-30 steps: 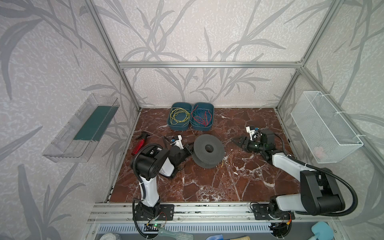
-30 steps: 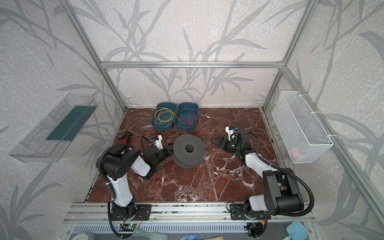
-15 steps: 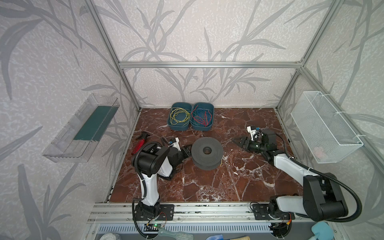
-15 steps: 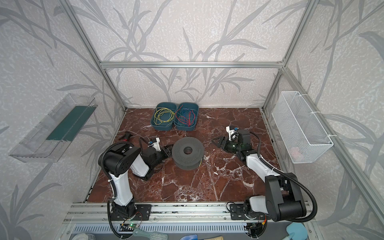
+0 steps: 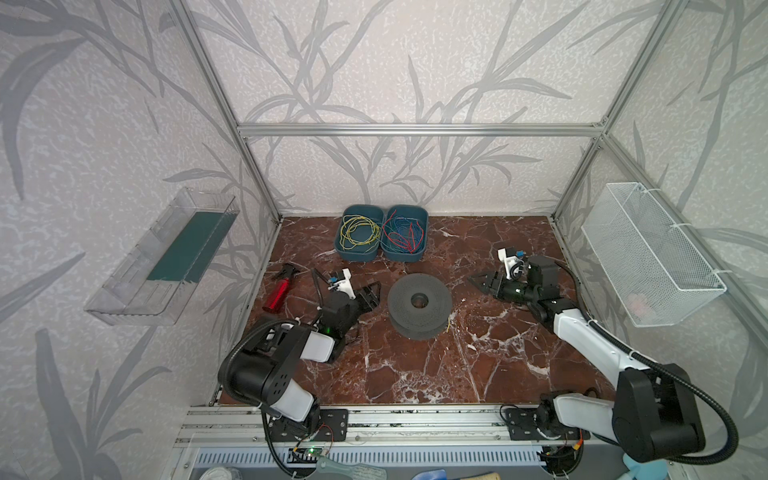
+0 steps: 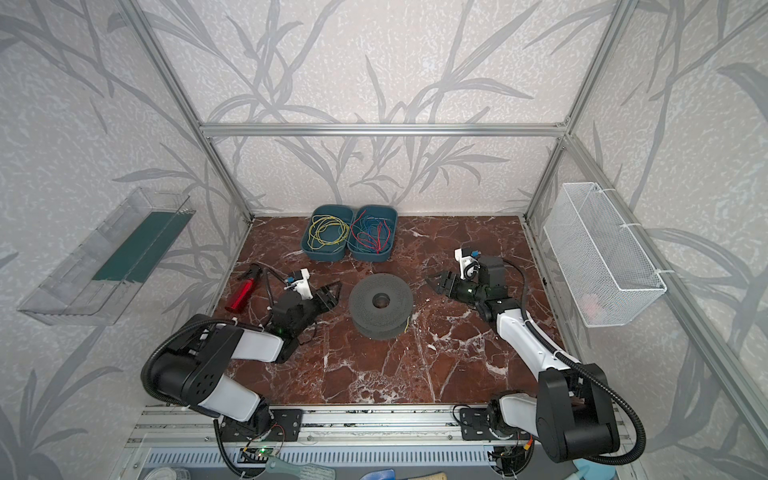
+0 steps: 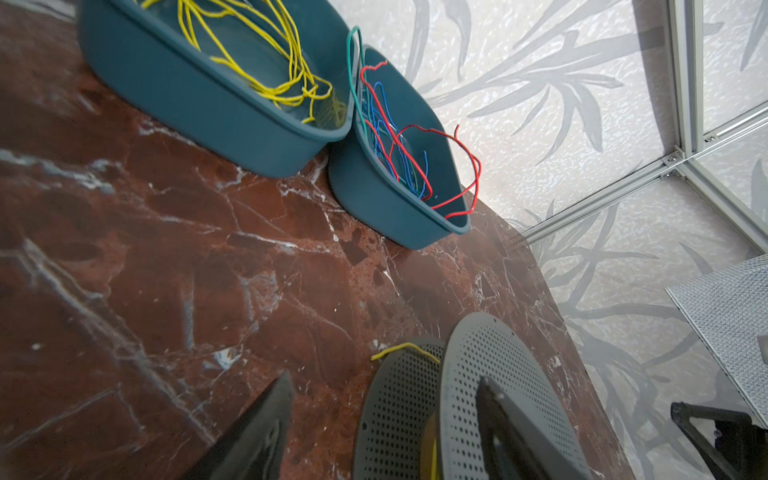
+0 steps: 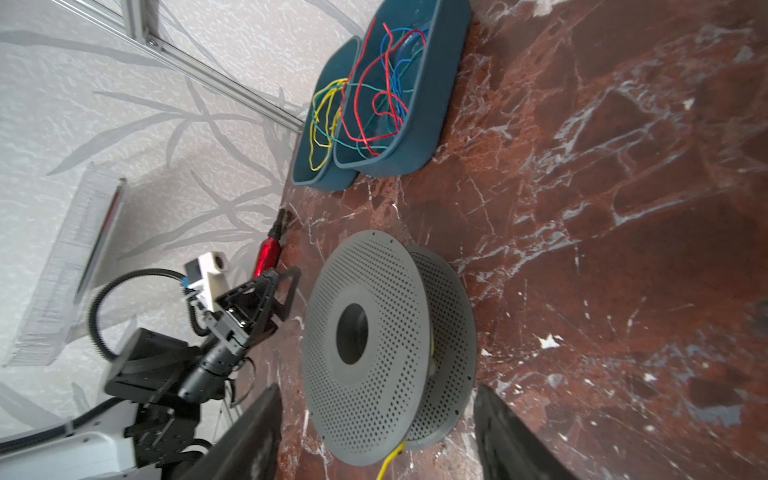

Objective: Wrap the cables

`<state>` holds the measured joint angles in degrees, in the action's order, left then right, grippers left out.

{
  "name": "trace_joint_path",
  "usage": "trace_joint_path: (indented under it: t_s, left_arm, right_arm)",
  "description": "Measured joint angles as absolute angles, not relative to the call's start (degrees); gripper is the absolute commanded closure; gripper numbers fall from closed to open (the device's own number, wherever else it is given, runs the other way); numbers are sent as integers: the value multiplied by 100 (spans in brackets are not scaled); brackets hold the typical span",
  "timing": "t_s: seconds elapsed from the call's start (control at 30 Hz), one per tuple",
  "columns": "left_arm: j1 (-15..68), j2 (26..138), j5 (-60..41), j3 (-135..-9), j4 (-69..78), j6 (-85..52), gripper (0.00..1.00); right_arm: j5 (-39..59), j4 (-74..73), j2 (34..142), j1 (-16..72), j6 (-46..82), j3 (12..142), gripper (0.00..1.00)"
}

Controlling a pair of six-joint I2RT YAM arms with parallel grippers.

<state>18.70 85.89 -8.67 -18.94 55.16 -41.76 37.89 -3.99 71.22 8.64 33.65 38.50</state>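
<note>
A grey perforated spool (image 5: 419, 305) (image 6: 380, 307) lies flat in the middle of the marble floor. A yellow cable is wound between its flanges, and a short end (image 5: 449, 326) (image 8: 388, 461) sticks out at the rim. More yellow cables (image 5: 359, 232) (image 7: 266, 54) lie loose in the left teal bin. My left gripper (image 5: 372, 293) (image 7: 384, 378) stands open just left of the spool, gripping nothing. My right gripper (image 5: 482, 284) (image 8: 376, 388) stands open to the spool's right, pointing at it, a gap away.
A second teal bin (image 5: 405, 235) with red and blue wires adjoins the first at the back. A red spray bottle (image 5: 280, 286) lies by the left wall. A white mesh basket (image 5: 648, 253) hangs on the right wall, a clear shelf (image 5: 166, 257) on the left wall.
My left gripper went from shut to open beside the spool. The right gripper's jaws stay as open as before, and that arm barely shifted.
</note>
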Motion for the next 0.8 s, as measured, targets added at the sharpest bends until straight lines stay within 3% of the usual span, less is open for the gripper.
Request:
trace_joint_path:
  t_s: [0.17,0.33,0.8]
  left_arm:
    - [2014,7802,-733,-2300,4355,-3791,30]
    - [2141,7575,-694,-2340,3857,-3636,31]
    - [2257,7572,-635,-2340,3422,-3548,34]
  right_arm:
    - [3308,-86,7109,1739,3022,3699,48]
    - [3142,-97,7295,2235,2971,3225,60]
    - [3022,-242,7496,2335,2993,2995,57]
